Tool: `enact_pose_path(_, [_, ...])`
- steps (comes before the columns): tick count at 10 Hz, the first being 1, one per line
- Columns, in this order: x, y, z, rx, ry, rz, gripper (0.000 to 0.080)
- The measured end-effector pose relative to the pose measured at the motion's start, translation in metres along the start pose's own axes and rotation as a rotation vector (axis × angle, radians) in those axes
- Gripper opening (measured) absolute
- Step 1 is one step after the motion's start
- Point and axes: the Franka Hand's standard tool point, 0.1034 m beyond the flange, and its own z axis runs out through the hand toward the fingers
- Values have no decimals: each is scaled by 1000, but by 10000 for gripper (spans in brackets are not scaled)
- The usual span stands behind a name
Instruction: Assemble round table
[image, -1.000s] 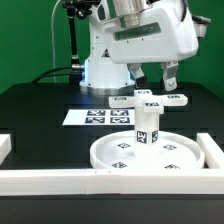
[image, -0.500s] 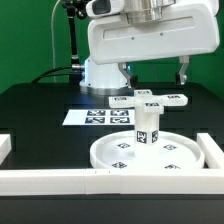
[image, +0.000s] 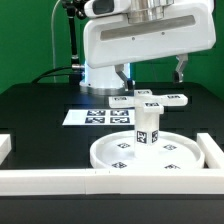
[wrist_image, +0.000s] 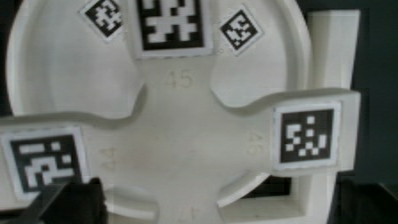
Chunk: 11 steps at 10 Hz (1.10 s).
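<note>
Currently the white plastic rimmed round disc (image: 142, 152) lies on the black table (image: 40, 110) against the white border rails (image: 50, 179), short white tagged post (image: 147, 125) upright in its hub, white four-armed cross piece (image: 150, 98) on top. Two-finger gripper (image: 152, 72) hovers above, parted, holding nothing. Risk: an off-centre descent could nudge the cross askew or tip the post
</note>
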Motion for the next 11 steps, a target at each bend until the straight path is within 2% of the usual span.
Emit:
enact_pose_path(2, [-2,-5,1,-50,-21,-253,648])
enact_pose_path(7, [-7,4,8,-78,-73,-586,648])
enact_pose_path(11, [-9,7,16,-85,-85,-580,648])
